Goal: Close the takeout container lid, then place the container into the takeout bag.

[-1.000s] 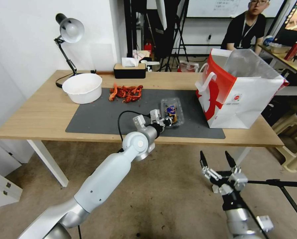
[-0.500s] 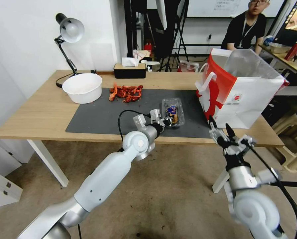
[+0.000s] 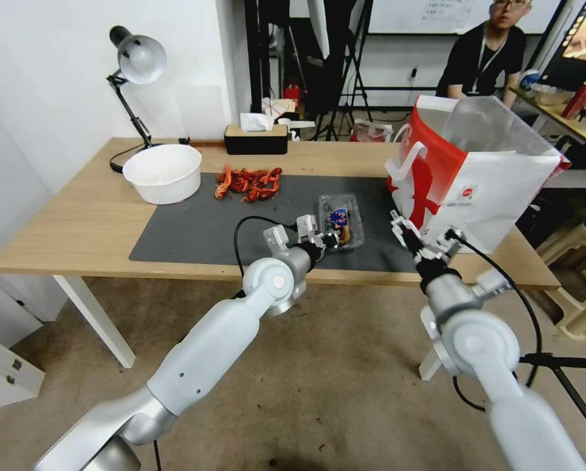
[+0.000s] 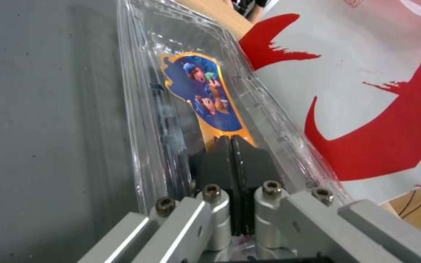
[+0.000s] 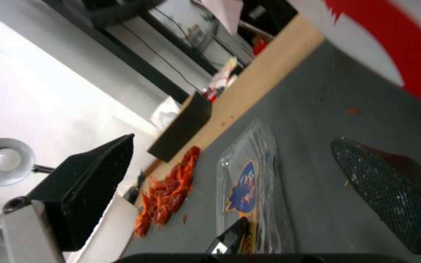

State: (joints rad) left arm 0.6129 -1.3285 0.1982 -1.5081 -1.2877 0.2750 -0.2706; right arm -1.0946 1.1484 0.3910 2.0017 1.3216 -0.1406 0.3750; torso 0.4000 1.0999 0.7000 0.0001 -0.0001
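A light wooden table stands against a white wall, with a dark grey mat laid across its middle. In the head view the takeout container lies flat on the mat, its long axis running from the table's near edge toward the far edge, with the lid down over it and a blue-and-orange sticker facing up. The left gripper reaches in from the near side and its tip sits at the container's near end; whether it actually clamps the plastic is hard to make out from here. The takeout bag stands upright on the robot's right, just beside the container, mouth open upward and silvery lining showing. The right gripper is raised at the bag's near lower corner, its fingers spread apart and holding nothing. A white bowl and a heap of red crayfish sit farther left. In the left wrist view the two dark pads are pressed together on the near rim of the clear container, the sticker stretching away lengthwise; the container looks empty. The right wrist view shows its own black fingertips wide apart, with the container lying on the mat between and beyond them, partly cut off.
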